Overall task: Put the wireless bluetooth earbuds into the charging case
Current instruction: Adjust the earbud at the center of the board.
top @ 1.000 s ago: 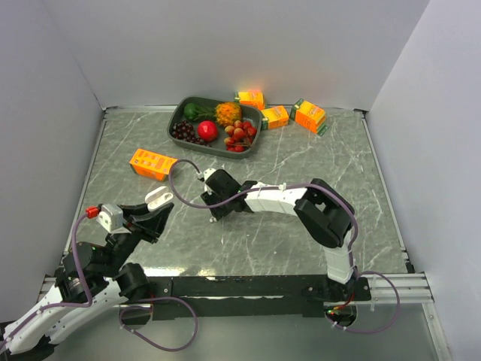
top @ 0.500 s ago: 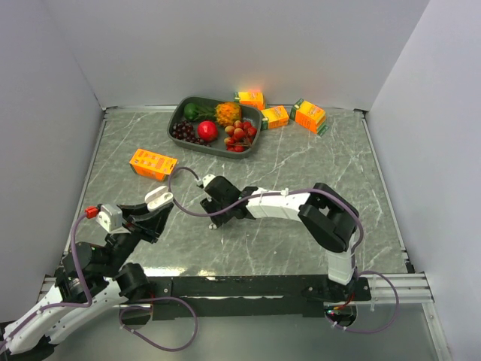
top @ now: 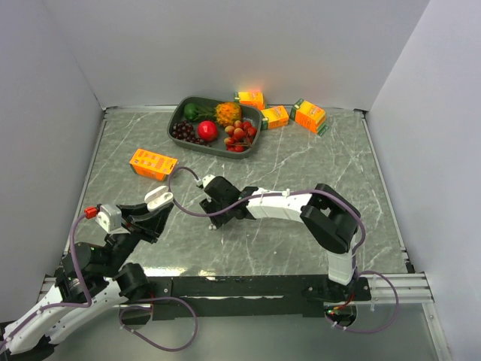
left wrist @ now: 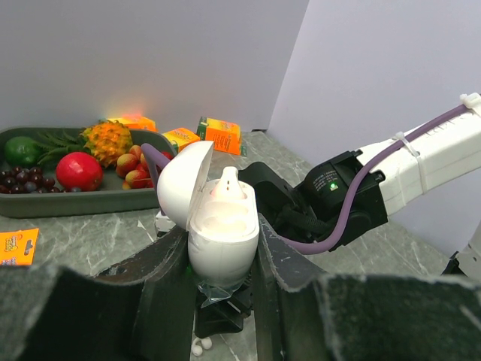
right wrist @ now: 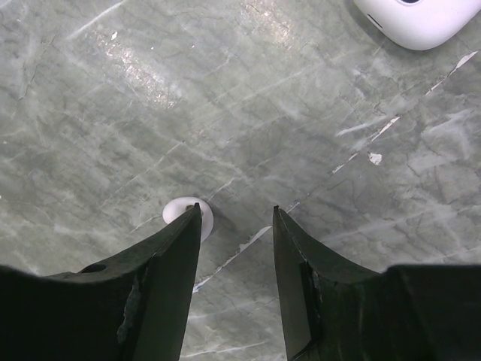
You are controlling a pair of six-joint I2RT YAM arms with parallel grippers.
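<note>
My left gripper (top: 154,208) is shut on a white charging case (left wrist: 222,226) and holds it upright above the table with its lid open. One white earbud (left wrist: 228,183) stands in the case. My right gripper (right wrist: 235,210) is open, with its tips low over the marble table just right of the case (top: 159,197). A white earbud (right wrist: 185,215) lies on the table, touching the outer side of its left fingertip and partly hidden by it. A white rounded case (right wrist: 417,19) shows at the right wrist view's top edge.
A dark fruit tray (top: 178,114) stands at the back. An orange carton (top: 152,163) lies at mid left and three more (top: 274,116) lie by the tray. Walls close in on both sides and the back.
My right gripper has moved a little toward the front. The left arm and the case have stayed still.
</note>
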